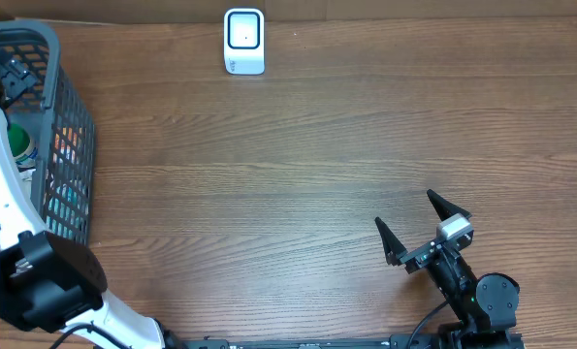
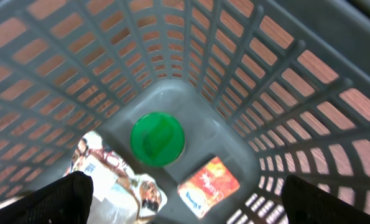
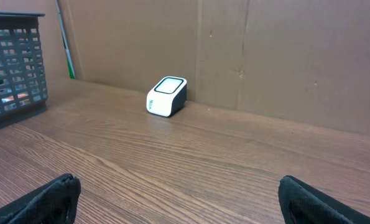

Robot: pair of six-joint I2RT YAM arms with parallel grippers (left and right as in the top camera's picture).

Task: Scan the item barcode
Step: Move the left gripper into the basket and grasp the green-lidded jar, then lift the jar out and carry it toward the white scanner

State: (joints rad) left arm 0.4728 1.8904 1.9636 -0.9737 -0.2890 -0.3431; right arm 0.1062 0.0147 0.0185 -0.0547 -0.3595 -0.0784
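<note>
A grey mesh basket (image 1: 73, 126) stands at the table's left edge. My left gripper (image 2: 185, 200) hangs open above its inside, nothing between the fingers. On the basket floor lie a round green-lidded item (image 2: 157, 139), an orange packet (image 2: 208, 185) and a white printed pouch (image 2: 119, 180); no barcode shows on any of them. The white scanner (image 1: 244, 41) sits at the far middle edge, its window facing up. My right gripper (image 1: 405, 209) rests open low over the table at the near right, pointing toward the scanner (image 3: 167, 96).
The basket walls (image 2: 265, 74) close in around my left gripper on all sides. A cardboard wall (image 3: 265, 56) runs behind the scanner. Bare wooden tabletop (image 1: 288, 165) lies between basket, scanner and right arm.
</note>
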